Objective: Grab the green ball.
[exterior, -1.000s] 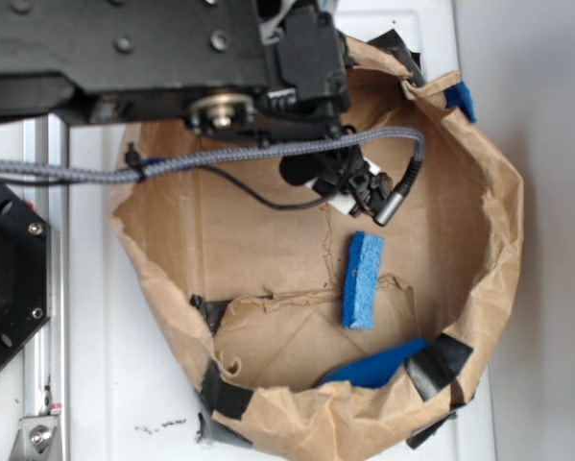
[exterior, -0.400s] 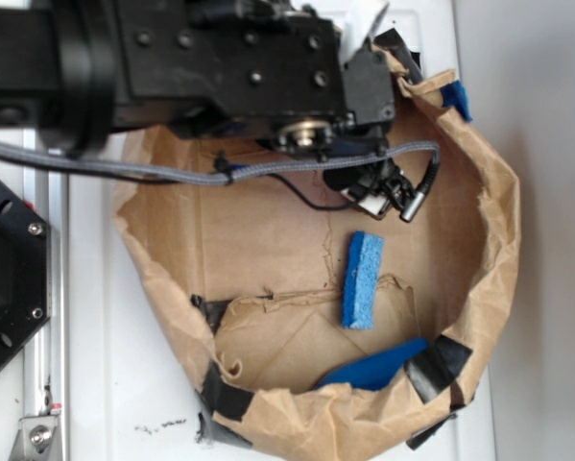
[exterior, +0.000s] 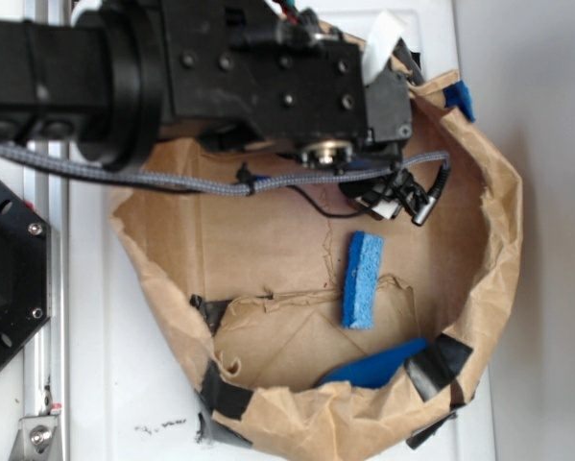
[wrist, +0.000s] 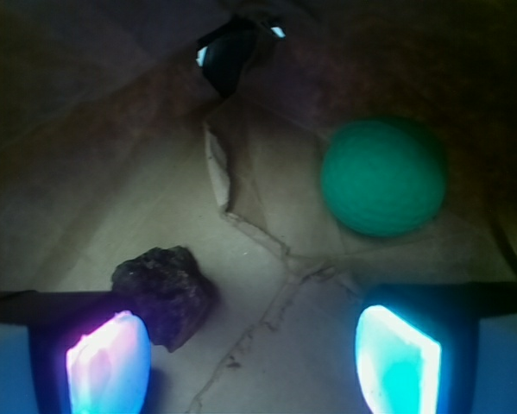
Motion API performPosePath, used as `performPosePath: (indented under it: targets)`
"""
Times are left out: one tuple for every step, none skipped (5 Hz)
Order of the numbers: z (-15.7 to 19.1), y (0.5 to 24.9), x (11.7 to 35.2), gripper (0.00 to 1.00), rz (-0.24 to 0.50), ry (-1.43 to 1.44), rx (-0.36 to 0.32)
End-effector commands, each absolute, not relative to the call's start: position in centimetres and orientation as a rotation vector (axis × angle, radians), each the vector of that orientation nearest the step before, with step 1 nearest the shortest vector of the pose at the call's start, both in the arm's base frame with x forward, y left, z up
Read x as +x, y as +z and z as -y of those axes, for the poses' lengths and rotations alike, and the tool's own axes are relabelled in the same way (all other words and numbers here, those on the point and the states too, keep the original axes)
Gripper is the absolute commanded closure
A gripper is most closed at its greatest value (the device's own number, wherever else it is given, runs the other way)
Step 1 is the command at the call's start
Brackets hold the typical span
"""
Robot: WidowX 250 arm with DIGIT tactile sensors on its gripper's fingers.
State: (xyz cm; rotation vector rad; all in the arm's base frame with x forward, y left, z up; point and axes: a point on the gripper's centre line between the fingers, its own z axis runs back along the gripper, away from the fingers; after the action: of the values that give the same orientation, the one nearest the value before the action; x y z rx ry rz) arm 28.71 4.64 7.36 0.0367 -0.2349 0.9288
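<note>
Wrist view: green ball [wrist: 383, 177] lies beyond the parted tool [wrist: 254, 362].

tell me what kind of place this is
Probably a lab robot test rig, not a home: a taped brown paper enclosure on a white table, with a green ball, a rock and a blue sponge inside.

— What fills the top of the exterior view?
— The black robot arm [exterior: 220, 77], reaching over a crumpled brown paper bag [exterior: 498, 240] on a white table [exterior: 105, 384].
— Anything inside the bag?
— A blue sponge [exterior: 362, 280] lies on its floor, below the arm's tip. A grey braided cable [exterior: 172, 180] runs across under the arm.
</note>
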Motion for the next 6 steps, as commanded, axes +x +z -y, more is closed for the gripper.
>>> performPosePath:
  targets:
    - [-6.2,7.7,28.5,0.00,0.324,1.063,0.107]
    - [-7.3,7.4,27.5,0.00,0.308,1.144,0.123]
    - [-7.7,7.0,27.2,0.00,0.315,1.190,0.147]
    - [-8.0,7.0,27.0,0.00,0.315,1.231,0.163]
    - [-8.6,6.8,26.3,0.00,0.306,1.267,0.187]
    - [-8.7,6.9,26.1,0.00,0.276,1.308,0.220]
